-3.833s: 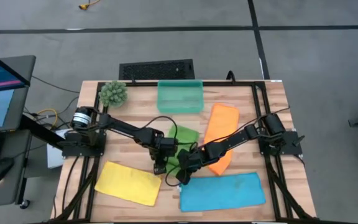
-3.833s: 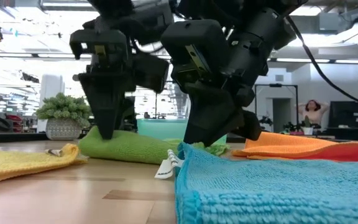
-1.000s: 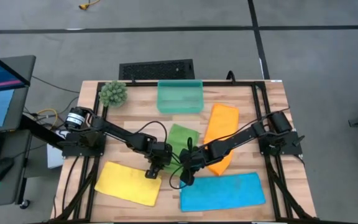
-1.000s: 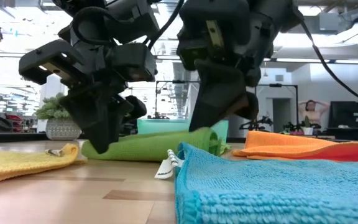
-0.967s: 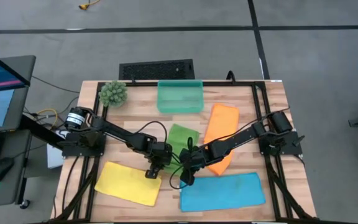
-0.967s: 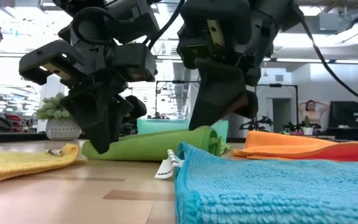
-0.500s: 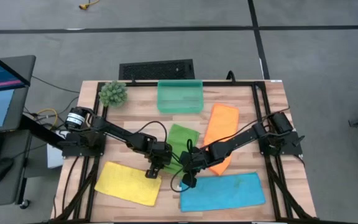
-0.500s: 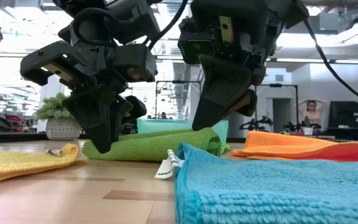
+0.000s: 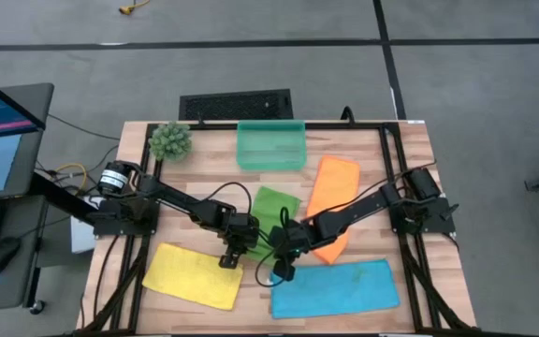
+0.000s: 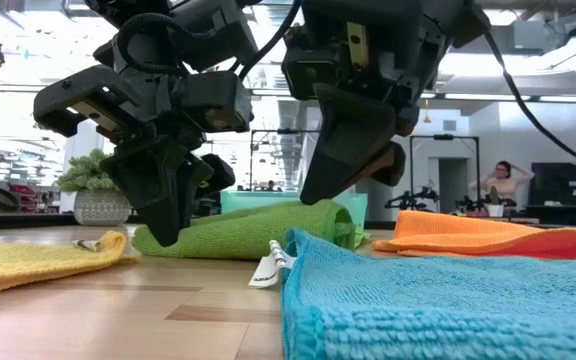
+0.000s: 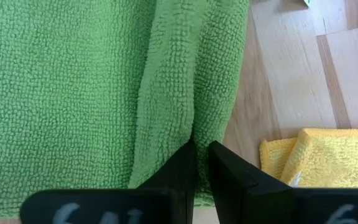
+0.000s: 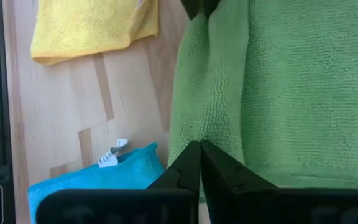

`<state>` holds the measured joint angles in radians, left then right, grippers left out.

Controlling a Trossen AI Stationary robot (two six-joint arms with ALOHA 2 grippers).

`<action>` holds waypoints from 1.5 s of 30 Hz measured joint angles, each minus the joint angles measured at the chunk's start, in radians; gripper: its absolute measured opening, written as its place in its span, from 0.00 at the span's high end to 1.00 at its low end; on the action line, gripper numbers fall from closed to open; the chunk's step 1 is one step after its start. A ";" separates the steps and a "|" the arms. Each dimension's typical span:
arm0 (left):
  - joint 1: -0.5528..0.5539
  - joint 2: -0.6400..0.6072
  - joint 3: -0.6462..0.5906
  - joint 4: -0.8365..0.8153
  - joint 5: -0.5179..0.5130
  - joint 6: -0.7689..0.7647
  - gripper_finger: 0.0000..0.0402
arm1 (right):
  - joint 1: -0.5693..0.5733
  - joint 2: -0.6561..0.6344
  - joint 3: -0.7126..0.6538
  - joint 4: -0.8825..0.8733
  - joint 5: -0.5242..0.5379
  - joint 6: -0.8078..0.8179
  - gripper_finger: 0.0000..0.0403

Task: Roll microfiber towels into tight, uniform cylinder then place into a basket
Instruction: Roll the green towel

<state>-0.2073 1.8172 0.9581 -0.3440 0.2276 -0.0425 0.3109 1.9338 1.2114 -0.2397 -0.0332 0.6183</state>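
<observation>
From the high view, the wooden-slat worktop (image 9: 204, 168) carries four soft microfiber towels. The green towel (image 9: 277, 208) lies near the middle, the orange towel (image 9: 330, 192) just to its right, the yellow towel (image 9: 190, 274) towards the front left corner and the bright blue towel (image 9: 337, 287) along the front edge on the right. The translucent teal plastic basket (image 9: 270, 146) stands at the middle of the back edge, with a spiky green plant ball (image 9: 169, 140) beside it to the left. The left pincer (image 9: 233, 251) sits at the green towel's front left corner and the right pincer (image 9: 283, 255) at its front right corner.

In the low view, the left pincer (image 10: 165, 232) points down at the green towel's (image 10: 243, 234) end, while the right pincer (image 10: 320, 190) hovers shut and empty just above the other end. The blue towel (image 10: 438, 305) fills the near foreground and the orange towel (image 10: 488, 236) lies behind it. A person (image 10: 508, 185) shows far back in the room.

In the left wrist view, the fingers (image 11: 229, 177) are pinched shut on the folded edge of the green towel (image 11: 67, 93), with the yellow towel (image 11: 328, 155) nearby.

In the right wrist view, the fingers (image 12: 179, 174) are likewise shut, but empty, above the green towel's (image 12: 291, 81) rolled edge.
</observation>
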 joint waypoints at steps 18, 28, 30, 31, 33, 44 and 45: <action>0.000 0.000 0.000 0.000 -0.005 -0.007 0.92 | -0.075 -0.001 0.001 0.027 -0.155 0.044 0.54; 0.000 0.000 0.000 -0.001 -0.006 -0.009 0.92 | 0.042 -0.061 0.002 0.031 -0.055 0.021 0.56; 0.000 0.000 0.000 -0.001 -0.006 -0.011 0.92 | 0.067 -0.066 0.002 0.032 0.034 -0.025 0.57; 0.000 0.000 0.000 -0.001 -0.006 -0.011 0.92 | 0.077 -0.066 0.002 0.033 0.069 -0.054 0.58; 0.000 0.000 0.000 -0.001 -0.006 -0.013 0.92 | 0.096 -0.066 0.002 0.039 0.100 -0.118 0.59; -0.002 0.000 -0.001 0.001 -0.024 -0.034 0.92 | 0.089 0.011 -0.005 0.035 0.121 -0.142 0.59; -0.002 0.000 -0.001 0.001 -0.024 -0.040 0.92 | 0.085 0.015 -0.003 0.068 0.121 -0.128 0.59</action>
<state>-0.2092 1.8168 0.9573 -0.3428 0.2036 -0.0822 0.3964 1.9484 1.2081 -0.1720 0.0875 0.4898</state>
